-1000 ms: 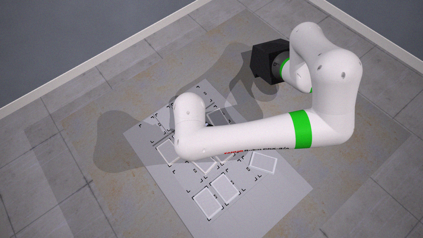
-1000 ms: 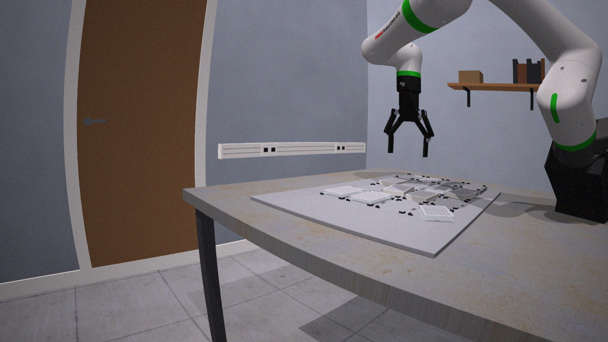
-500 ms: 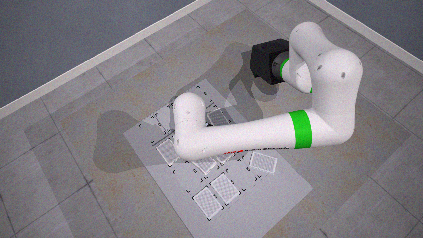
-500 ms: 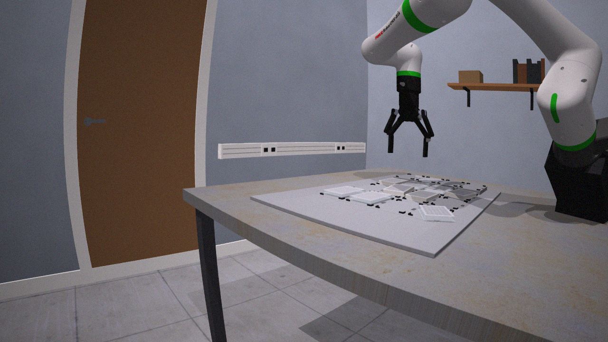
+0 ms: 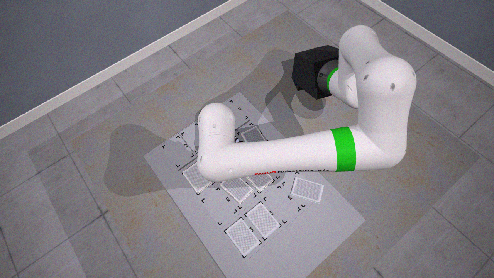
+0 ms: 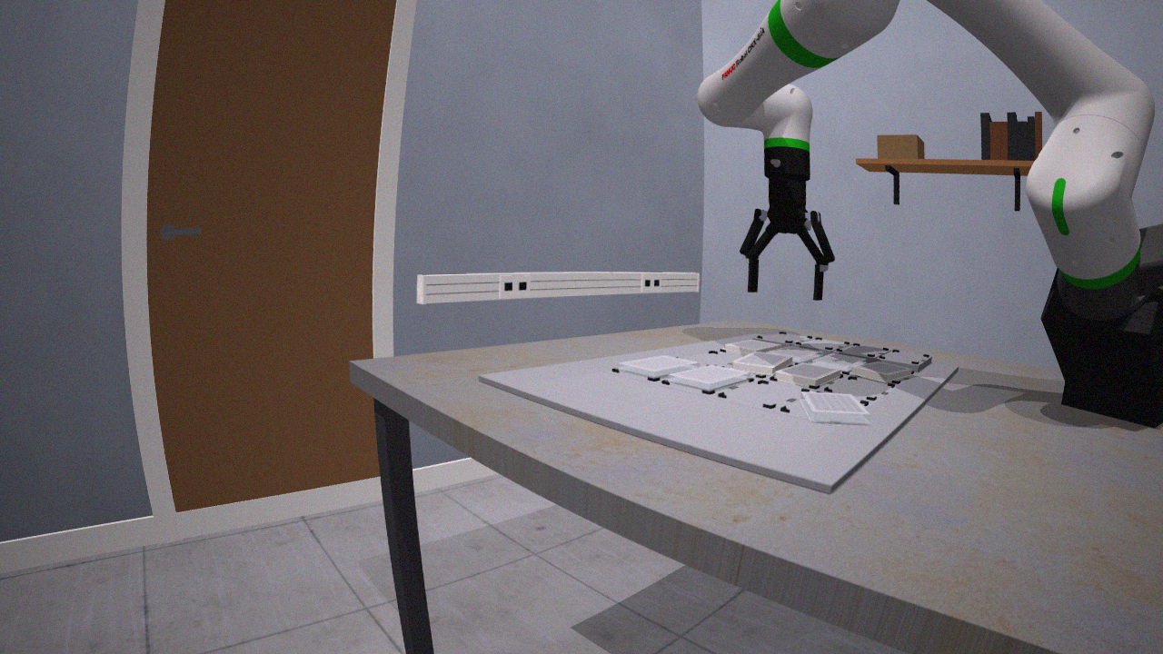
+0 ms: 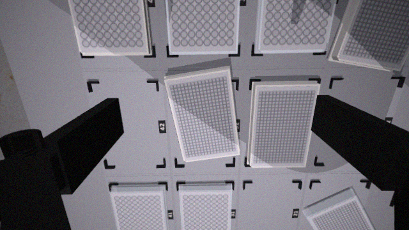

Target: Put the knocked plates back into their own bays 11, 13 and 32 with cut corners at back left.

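Pincer (image 6: 785,295) (image 7: 217,114): hovering wide, empty | skewed bay-32 plate (image 5: 236,188) (image 6: 761,362) (image 7: 202,115): lying inward of the tabletop's (image 5: 155,221) (image 6: 651,488) (image 7: 7,73) edges | I'm watching clearance: descending off-centre could be landing a finger on bay 22's plate (image 5: 259,180) (image 6: 806,375) (image 7: 282,124).

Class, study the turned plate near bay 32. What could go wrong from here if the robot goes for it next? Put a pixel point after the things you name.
First, the open end effector (image 6: 784,294) (image 7: 217,114) spans both the skewed white fine-grid plate (image 5: 237,189) (image 6: 761,362) (image 7: 202,115) and part of its straight white fine-grid neighbour (image 5: 260,179) (image 6: 807,373) (image 7: 282,124); the gap between them is narrow, so a finger might strike the neighbour. Second, unless squared up, the skewed plate may land on the black corner pieces (image 7: 231,163) rather than flat.
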`<state>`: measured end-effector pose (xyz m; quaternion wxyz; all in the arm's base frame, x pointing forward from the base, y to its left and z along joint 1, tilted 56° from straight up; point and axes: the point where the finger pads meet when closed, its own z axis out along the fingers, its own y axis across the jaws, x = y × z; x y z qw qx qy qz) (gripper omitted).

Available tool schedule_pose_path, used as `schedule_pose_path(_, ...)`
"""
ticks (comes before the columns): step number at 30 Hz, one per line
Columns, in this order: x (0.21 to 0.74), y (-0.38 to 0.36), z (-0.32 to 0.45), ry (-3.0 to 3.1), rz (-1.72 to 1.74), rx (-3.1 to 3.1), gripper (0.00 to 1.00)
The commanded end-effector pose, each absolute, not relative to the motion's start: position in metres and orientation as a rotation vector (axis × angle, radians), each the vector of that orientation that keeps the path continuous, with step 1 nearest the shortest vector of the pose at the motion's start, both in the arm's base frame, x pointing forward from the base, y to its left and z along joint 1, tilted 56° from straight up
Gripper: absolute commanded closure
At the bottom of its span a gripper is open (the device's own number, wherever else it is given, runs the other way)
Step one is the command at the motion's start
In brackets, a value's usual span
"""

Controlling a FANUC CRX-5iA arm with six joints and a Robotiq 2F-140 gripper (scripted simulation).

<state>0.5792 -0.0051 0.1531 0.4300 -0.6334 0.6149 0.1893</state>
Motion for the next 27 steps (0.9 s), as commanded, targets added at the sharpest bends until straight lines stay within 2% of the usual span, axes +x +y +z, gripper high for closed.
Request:
schedule_pose_path(1, 0.581, -0.012, 0.146, 1.534, 0.470, -1.580, 0.00)
schedule_pose_path(27, 0.598, -0.071, 0.072, 1.534, 0.470, -1.580, 0.00)
